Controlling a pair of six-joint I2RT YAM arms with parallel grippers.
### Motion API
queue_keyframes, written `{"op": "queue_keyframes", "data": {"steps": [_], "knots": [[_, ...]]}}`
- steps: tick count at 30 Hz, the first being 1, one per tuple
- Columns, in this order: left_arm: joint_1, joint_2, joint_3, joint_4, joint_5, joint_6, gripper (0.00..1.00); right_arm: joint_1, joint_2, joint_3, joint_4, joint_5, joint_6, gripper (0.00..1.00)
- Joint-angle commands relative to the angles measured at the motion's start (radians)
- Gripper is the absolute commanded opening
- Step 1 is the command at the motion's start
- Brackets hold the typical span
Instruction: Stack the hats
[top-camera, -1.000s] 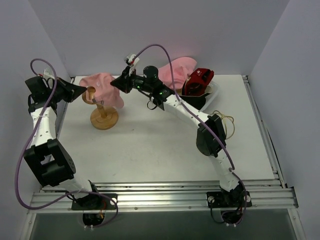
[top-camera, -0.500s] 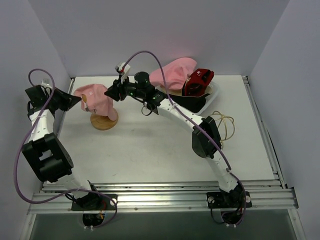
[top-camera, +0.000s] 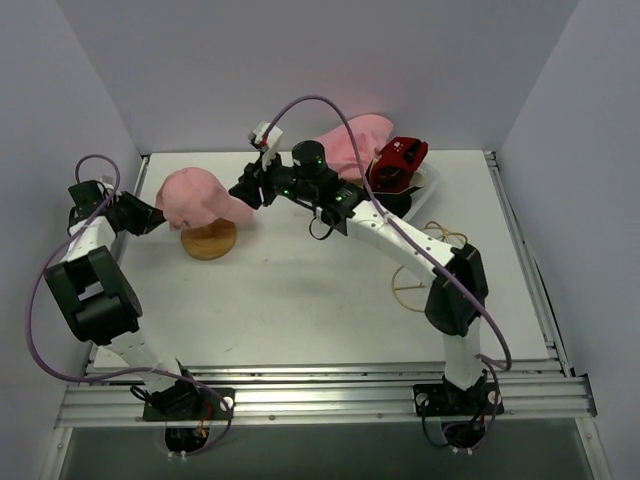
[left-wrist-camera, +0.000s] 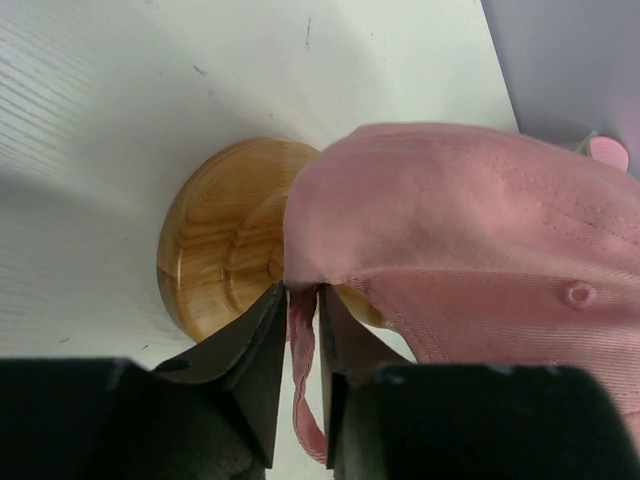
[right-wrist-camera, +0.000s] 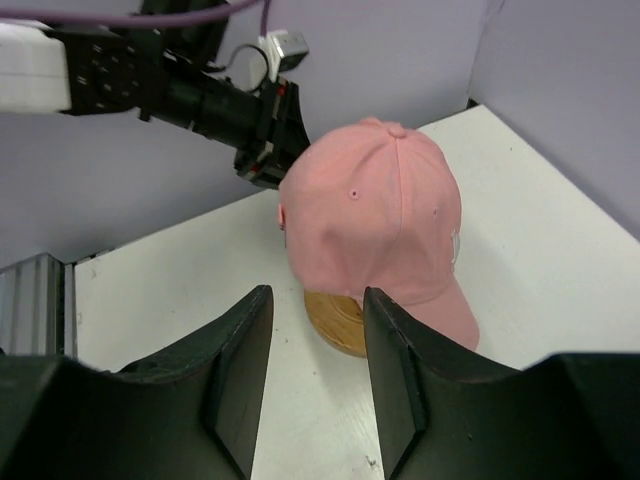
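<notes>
A pink cap (top-camera: 195, 195) sits dome-up on the wooden stand (top-camera: 208, 240) at the back left. My left gripper (top-camera: 150, 216) is at the cap's left side. In the left wrist view it (left-wrist-camera: 302, 300) is shut on the cap's rear strap (left-wrist-camera: 303, 345). My right gripper (top-camera: 247, 189) is open and empty just right of the brim, and its wrist view (right-wrist-camera: 317, 298) looks onto the cap (right-wrist-camera: 375, 210). A red cap (top-camera: 397, 160) and a pink hat (top-camera: 350, 143) lie in the basket. The black and tan hats are partly in view.
The white mesh basket (top-camera: 428, 192) stands at the back right by the wall. A thin yellowish cord loop (top-camera: 405, 290) lies on the table under my right arm. The stand's round base (right-wrist-camera: 335, 322) shows below the cap. Walls close in on the left, back and right.
The pink cap went from hanging loosely to sitting on the stand. My right gripper let go of it and drew back to the right. My left gripper moved down with the strap.
</notes>
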Motion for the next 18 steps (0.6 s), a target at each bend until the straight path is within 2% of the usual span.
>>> {"op": "queue_keyframes", "data": {"steps": [1,4,7,8,13,14,18], "knots": [[-0.024,-0.002,0.046,0.031,-0.017,0.018,0.28,0.01,-0.19,-0.089,0.076,0.004,-0.016,0.38],[-0.036,-0.033,0.049,0.023,-0.017,0.023,0.44,0.011,-0.265,-0.146,0.073,0.037,-0.04,0.38],[-0.036,-0.1,0.011,0.014,-0.059,0.012,0.53,0.01,-0.299,-0.195,0.076,0.094,-0.045,0.39],[-0.035,-0.134,0.009,-0.002,-0.086,0.014,0.59,0.01,-0.297,-0.2,0.072,0.105,-0.045,0.39],[-0.025,-0.225,-0.006,-0.09,-0.263,0.023,0.73,0.016,-0.299,-0.206,0.034,0.11,-0.016,0.39],[-0.022,-0.249,-0.008,-0.101,-0.284,0.021,0.77,0.017,-0.306,-0.206,0.02,0.148,-0.016,0.39],[0.004,-0.285,-0.011,-0.144,-0.324,0.003,0.79,0.017,-0.335,-0.2,-0.052,0.261,0.003,0.39]]}}
